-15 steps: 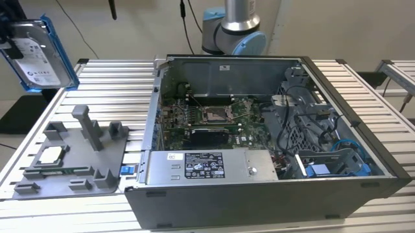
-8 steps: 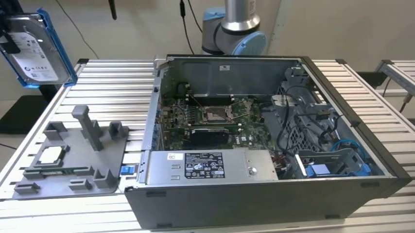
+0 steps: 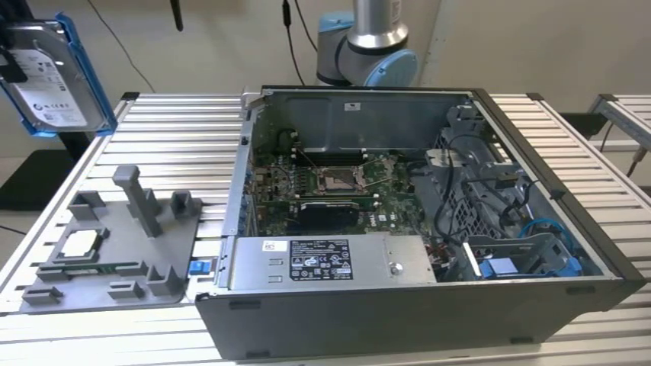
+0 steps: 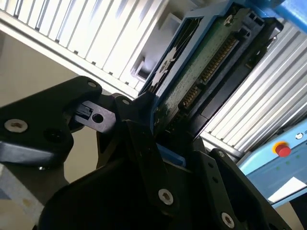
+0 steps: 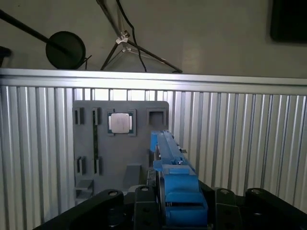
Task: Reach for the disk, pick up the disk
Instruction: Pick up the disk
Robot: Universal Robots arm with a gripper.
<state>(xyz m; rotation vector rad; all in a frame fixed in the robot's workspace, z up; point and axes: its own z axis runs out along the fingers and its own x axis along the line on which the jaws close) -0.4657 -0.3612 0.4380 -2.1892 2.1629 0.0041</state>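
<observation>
**Pick-up: the disk in the grasp**

1. Confirm the grasp. In the second wrist view the gripper (image 4: 168,132) has its fingers (image 4: 138,112) pinching the disk (image 4: 201,72) at one end. The connector side and the green circuit board face the camera. In the first wrist view the disk (image 5: 168,151) stands edge-on between the jaws, which bear on its blue bracket.

2. Confirm the position. In the exterior view the disk (image 3: 56,76) hangs in the air at the exterior view's left, label side to the camera. It is off the slatted table (image 3: 173,130), above and well apart from the grey fixture tray (image 3: 112,244), and well apart from the open computer case (image 3: 407,320).

3. Judge the hold. The grip takes only one end, so most of the disk overhangs the jaws. Expect it to pivot or slip if you move sharply.
   - Do not relax the clamp.
   - Move slowly and avoid abrupt wrist rotation.
   - Watch the bracket edge against the jaws in both wrist views; any tilt there is likely to mean the plastic is sliding.

4. Mind the surroundings. The CPU chip (image 5: 120,122) sits in the tray below the gripper. Hold the disk high enough to clear the tray's upright posts.
</observation>
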